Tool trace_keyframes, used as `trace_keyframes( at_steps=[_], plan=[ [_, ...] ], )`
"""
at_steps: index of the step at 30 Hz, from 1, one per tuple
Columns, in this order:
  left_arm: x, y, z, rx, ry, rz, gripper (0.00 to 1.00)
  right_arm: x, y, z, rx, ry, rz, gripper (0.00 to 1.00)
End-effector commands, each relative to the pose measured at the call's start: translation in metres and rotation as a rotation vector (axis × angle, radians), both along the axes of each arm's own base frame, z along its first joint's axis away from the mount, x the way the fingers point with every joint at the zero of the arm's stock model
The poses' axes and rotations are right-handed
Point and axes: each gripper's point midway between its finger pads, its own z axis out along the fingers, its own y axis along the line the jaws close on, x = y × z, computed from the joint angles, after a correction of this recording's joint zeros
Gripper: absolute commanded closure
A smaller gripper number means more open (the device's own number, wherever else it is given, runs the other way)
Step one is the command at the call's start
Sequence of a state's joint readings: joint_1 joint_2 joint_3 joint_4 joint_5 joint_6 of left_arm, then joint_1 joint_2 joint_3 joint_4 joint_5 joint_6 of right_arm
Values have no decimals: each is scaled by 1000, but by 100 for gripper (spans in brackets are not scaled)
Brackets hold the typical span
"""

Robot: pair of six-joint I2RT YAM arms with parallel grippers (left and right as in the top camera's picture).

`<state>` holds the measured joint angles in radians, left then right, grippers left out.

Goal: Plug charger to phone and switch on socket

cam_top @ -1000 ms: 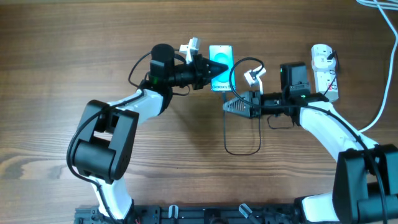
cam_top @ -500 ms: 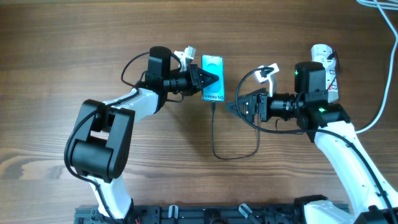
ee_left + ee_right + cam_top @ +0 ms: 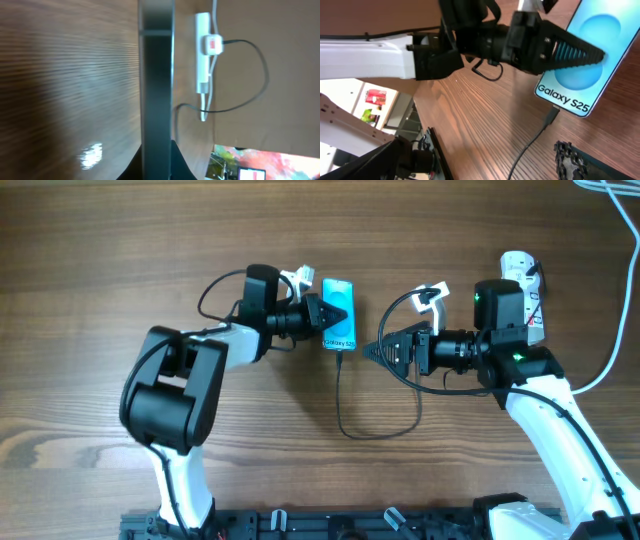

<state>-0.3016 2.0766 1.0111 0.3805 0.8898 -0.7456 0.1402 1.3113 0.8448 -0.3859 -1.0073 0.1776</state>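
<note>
At the table's near middle the charger (image 3: 339,395) lies in a loop on the wood, its far end touching the bottom edge of the phone (image 3: 345,332). Beyond it the left gripper (image 3: 340,312) is clamped on the phone. The right gripper (image 3: 368,350) hovers just beside, and its jaws are fully parted. Farthest right lies the socket (image 3: 516,265).

Top-down; wrists near, left perhaps sideways.
</note>
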Motion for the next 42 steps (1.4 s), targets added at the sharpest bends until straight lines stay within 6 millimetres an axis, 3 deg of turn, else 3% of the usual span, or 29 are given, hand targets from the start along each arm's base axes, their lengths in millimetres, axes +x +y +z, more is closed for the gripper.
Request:
trace_keyframes(
  at_steps=[1, 14, 18, 25, 28, 32, 39, 42],
  plan=[
    [5, 2, -5, 18, -11, 20, 96, 4, -3, 6, -15, -39, -13, 0],
    [9, 13, -27, 63, 6, 49, 96, 2, -3, 5, -17, -27, -13, 0],
    [7, 21, -42, 126, 56, 86, 96, 2, -3, 4, -17, -24, -13, 0],
    [1, 29, -57, 193, 107, 109, 82, 2, -3, 4, -20, -25, -15, 0],
    [-3, 35, -66, 233, 143, 129, 66, 2, -4, 4, -21, -22, -15, 0],
    [-8, 44, -78, 294, 192, 159, 63, 2, -4, 4, -21, -21, -15, 0],
    [-16, 59, -92, 366, 258, 198, 45, 1, -4, 3, -22, -12, -15, 0],
    [-20, 73, -101, 418, 299, 229, 45, 0, -4, 2, -22, -6, -15, 0]
  ],
)
